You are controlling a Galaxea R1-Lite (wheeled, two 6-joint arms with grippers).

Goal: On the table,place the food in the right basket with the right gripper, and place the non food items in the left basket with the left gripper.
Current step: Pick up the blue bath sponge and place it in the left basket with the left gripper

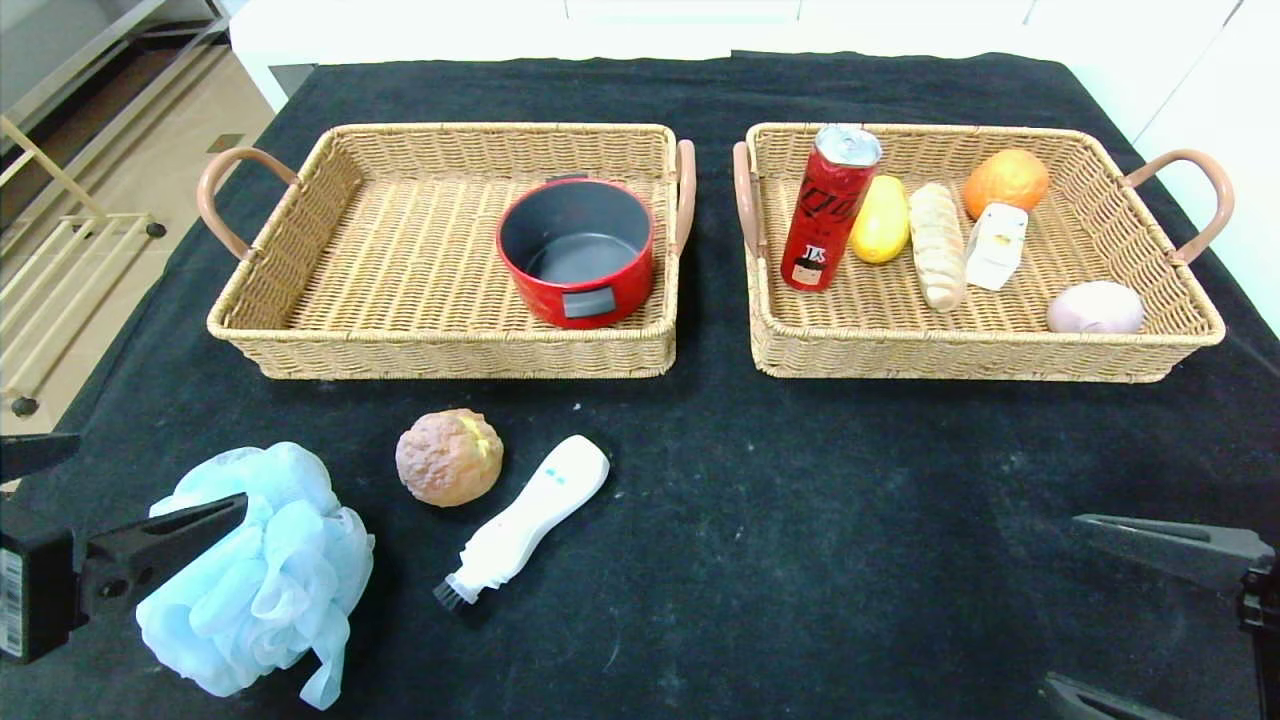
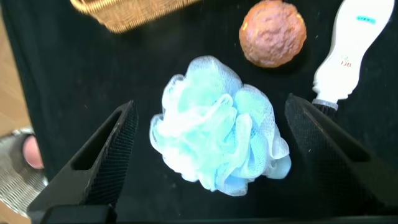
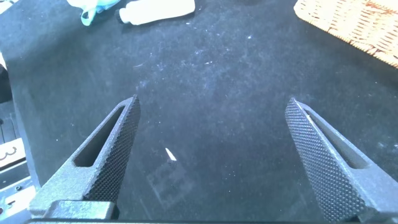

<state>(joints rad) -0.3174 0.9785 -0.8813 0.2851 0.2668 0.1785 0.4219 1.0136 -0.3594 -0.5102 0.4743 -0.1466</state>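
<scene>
A light blue bath pouf (image 1: 260, 570) (image 2: 217, 130) lies at the table's front left. My left gripper (image 1: 160, 470) (image 2: 210, 106) hangs open over it, one finger on each side, with gaps to the mesh. A brown bread roll (image 1: 449, 456) (image 2: 272, 32) and a white brush (image 1: 530, 518) (image 2: 347, 53) lie just right of the pouf. The left basket (image 1: 440, 350) holds a red pot (image 1: 577, 250). The right basket (image 1: 960, 355) holds a red can (image 1: 830, 205), a yellow fruit, a baguette, an orange, a small carton and a pink egg. My right gripper (image 1: 1065, 600) (image 3: 212, 101) is open above bare cloth at the front right.
The black cloth (image 1: 800, 520) covers the table. The baskets stand side by side at the back, with a narrow gap between their handles. The table's left edge drops to the floor beside a wooden rack (image 1: 60, 270).
</scene>
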